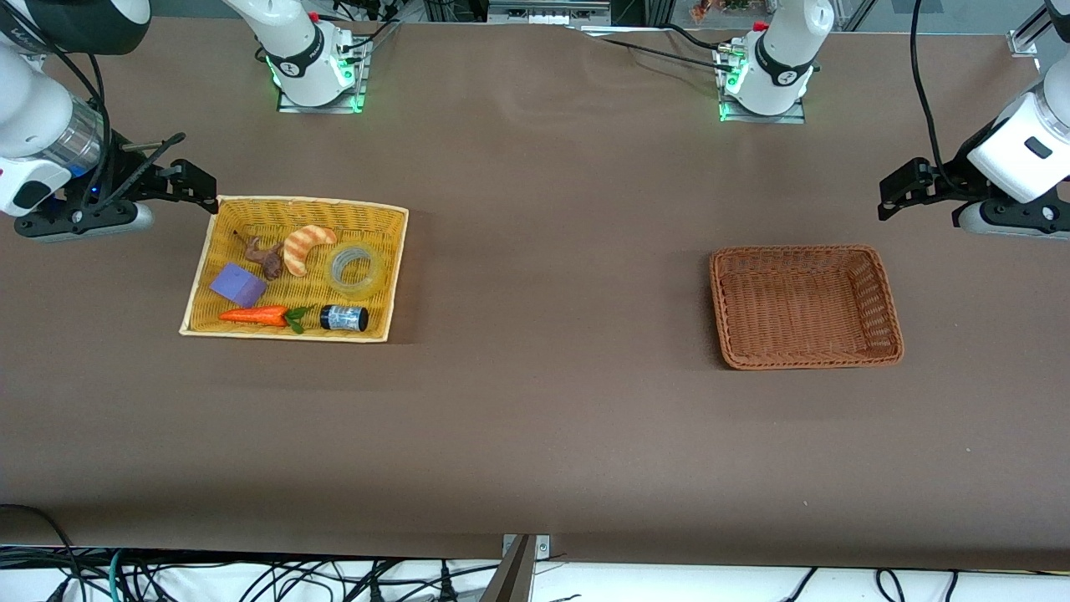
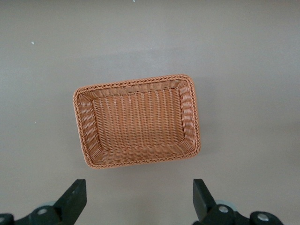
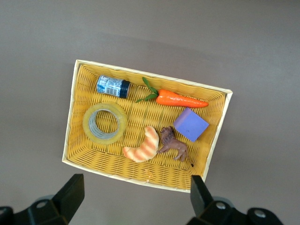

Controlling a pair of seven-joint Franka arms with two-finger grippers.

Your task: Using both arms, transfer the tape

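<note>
Looking down, we find the tape [image 1: 358,272] lying flat in the yellow basket [image 1: 251,209], just beside the jar [image 1: 344,318]. Our right tool [image 3: 135,199] hovers wide open, empty, by that basket; our left tool [image 2: 139,200], equally spread, hangs near the brown basket [image 1: 888,305].

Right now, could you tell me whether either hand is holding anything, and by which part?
Nothing is held. Both hands are open: the right hand beside the yellow basket, the left hand near the brown basket.
</note>
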